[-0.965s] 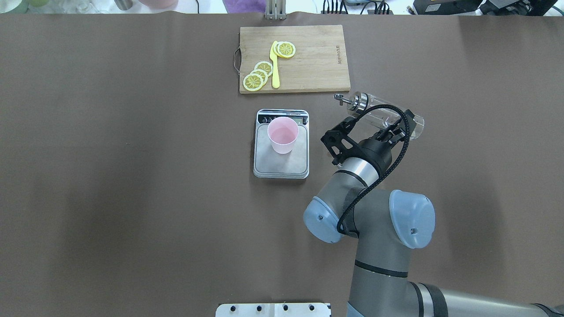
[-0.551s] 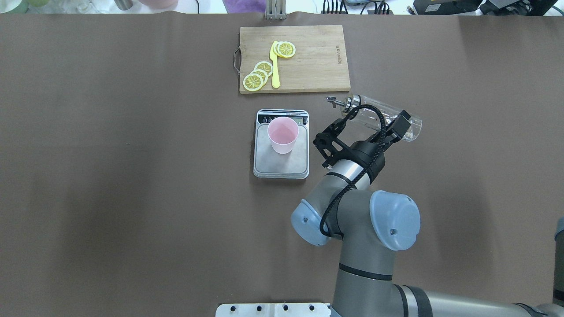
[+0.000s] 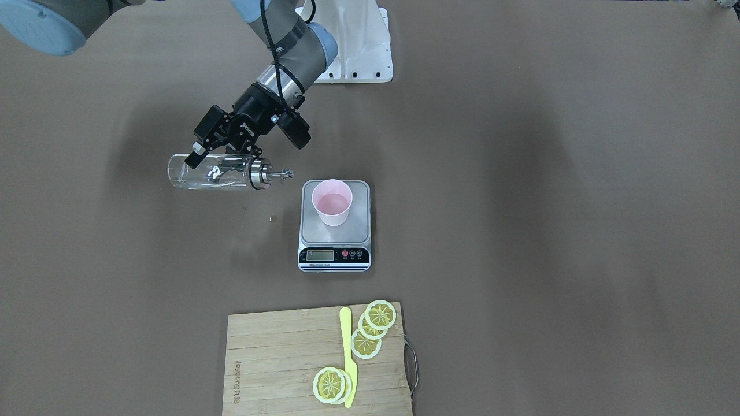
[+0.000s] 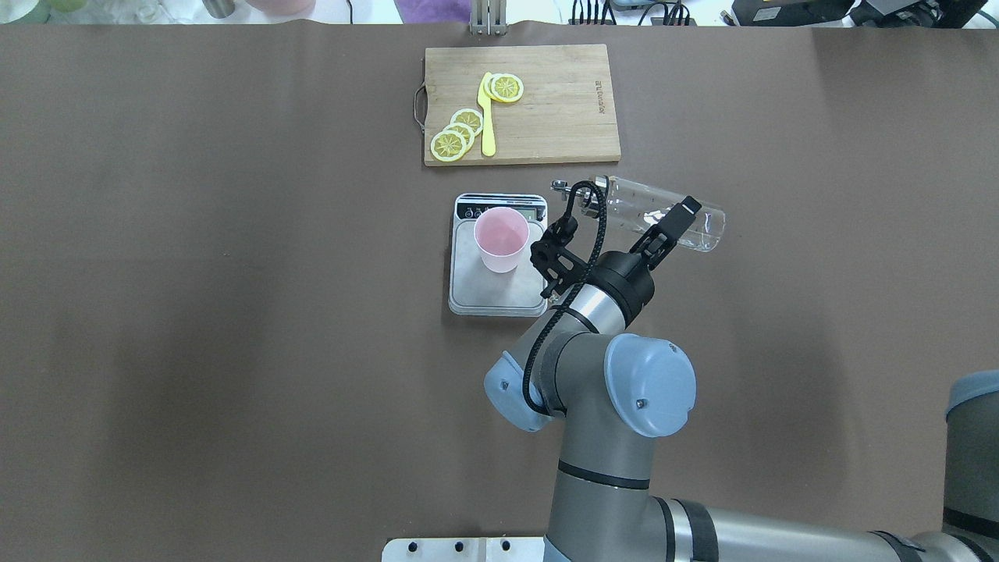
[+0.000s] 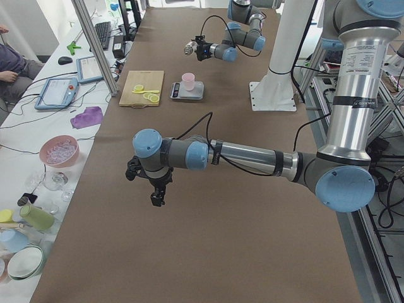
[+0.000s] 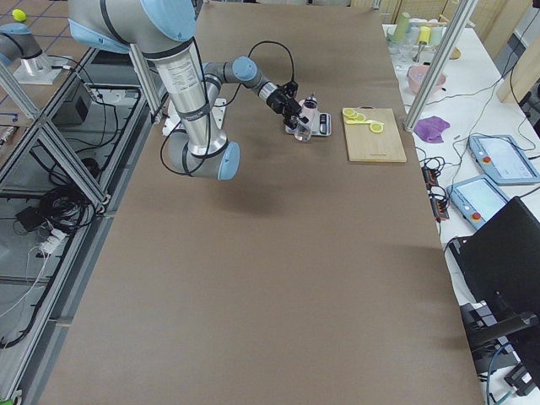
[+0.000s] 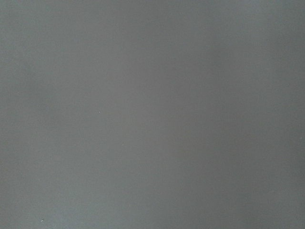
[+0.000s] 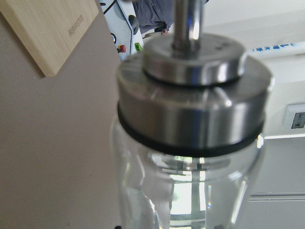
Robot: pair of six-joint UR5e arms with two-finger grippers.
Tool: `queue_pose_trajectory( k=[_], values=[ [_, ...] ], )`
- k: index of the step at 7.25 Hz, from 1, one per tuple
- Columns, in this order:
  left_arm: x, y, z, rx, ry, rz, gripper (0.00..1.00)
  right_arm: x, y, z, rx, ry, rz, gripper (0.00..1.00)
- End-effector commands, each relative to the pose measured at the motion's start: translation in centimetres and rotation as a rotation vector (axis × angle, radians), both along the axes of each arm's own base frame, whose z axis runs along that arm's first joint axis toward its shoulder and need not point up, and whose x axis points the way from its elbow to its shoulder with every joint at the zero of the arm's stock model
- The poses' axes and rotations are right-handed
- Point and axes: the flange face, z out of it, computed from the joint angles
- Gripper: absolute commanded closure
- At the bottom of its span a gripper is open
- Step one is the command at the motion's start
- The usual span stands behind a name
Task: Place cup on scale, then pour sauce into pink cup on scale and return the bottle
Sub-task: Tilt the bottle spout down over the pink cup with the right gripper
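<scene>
The pale pink cup (image 4: 501, 238) stands upright on the silver scale (image 4: 499, 290), also seen from the front (image 3: 332, 202) on the scale (image 3: 335, 236). My right gripper (image 4: 666, 228) is shut on the clear glass bottle (image 4: 634, 204) and holds it roughly level above the table, right of the scale. Its silver spout points toward the scale's far right corner, short of the cup. The front view shows the bottle (image 3: 196, 171) in the gripper (image 3: 215, 164). The right wrist view shows the cap (image 8: 190, 109) close up. My left gripper (image 5: 156, 194) hangs over bare table far from the scale; I cannot tell whether it is open or shut.
A wooden cutting board (image 4: 554, 117) with lemon slices (image 4: 456, 134) and a yellow knife (image 4: 487, 117) lies just beyond the scale. The brown table spreads wide on both sides.
My right arm has swung left with the bottle. The spout has moved closer to the scale's far right corner. Cup and scale have not moved.
</scene>
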Motion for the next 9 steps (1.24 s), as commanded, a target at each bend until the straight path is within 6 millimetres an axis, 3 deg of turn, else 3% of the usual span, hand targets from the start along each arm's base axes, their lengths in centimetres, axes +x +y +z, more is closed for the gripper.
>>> queue_pose_trajectory(
  k=[1,3,9],
  values=[
    [0.0,0.3,0.3,-0.005,0.001,0.0,0.01,-0.5,0.4,-1.0,-0.047,0.053,-0.072,1.0],
    [0.0,0.7,0.7,-0.013,0.002,0.0,0.01,-0.9,0.7,-2.4,-0.083,0.056,-0.105,1.0],
    [-0.1,1.3,1.4,-0.024,0.001,0.001,0.01,-2.5,0.5,-1.7,-0.104,0.094,-0.106,1.0]
  ],
)
